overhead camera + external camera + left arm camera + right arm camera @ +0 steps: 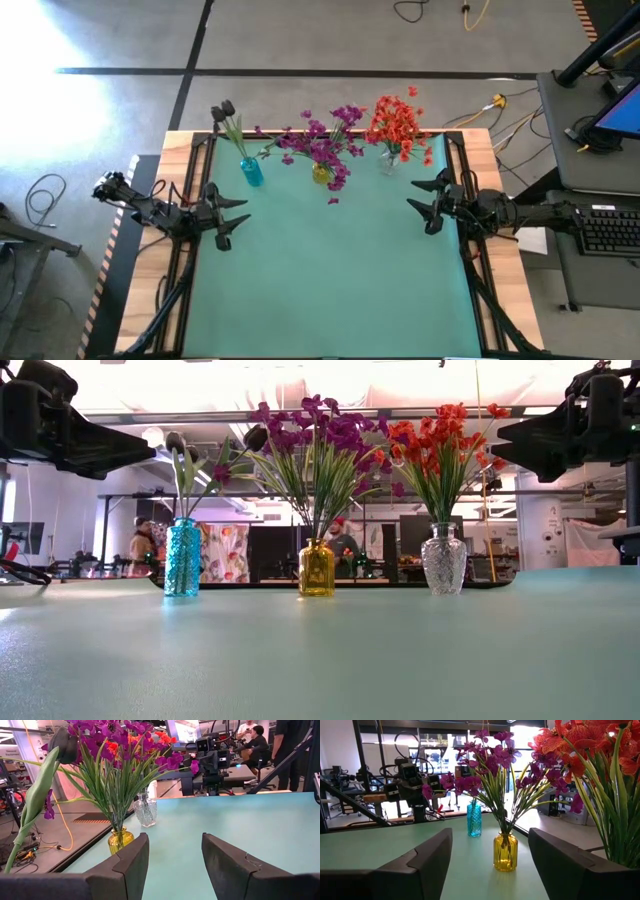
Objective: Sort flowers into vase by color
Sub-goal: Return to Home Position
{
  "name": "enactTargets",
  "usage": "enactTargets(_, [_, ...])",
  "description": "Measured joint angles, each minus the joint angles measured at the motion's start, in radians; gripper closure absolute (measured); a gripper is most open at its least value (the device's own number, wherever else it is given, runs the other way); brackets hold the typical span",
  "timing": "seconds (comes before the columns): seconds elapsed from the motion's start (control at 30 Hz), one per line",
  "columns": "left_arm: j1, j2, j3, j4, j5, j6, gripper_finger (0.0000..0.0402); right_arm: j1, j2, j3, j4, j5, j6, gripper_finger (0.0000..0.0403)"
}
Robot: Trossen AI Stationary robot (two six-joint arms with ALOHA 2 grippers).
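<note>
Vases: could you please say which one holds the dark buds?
The blue glass vase, leftmost from above; the yellow glass vase holds purple flowers, the clear one orange.

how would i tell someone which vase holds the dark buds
Three vases line the far edge of the teal mat. Take the end one on the left arm side: the blue vase, not the yellow vase or clear vase.
</note>
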Motion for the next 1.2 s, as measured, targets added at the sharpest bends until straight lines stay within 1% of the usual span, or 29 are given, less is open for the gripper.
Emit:
enactTargets(0.13, [0.000,0.000,0.000,0.000,0.000,0.000,0.0233,0.000,0.000,0.000,0.000,0.000,0.000,0.0151])
enactTargets(0.47, [0.000,0.000,0.000,0.000,0.000,0.000,0.0233,0.000,0.000,0.000,0.000,0.000,0.000,0.0142])
enactTargets(0.9, [0.000,0.000,0.000,0.000,0.000,0.000,0.0233,0.000,0.000,0.000,0.000,0.000,0.000,0.0153])
enactTargets(1.2, [0.000,0.000,0.000,0.000,0.000,0.000,0.0233,0.000,0.000,0.000,0.000,0.000,0.000,0.0142])
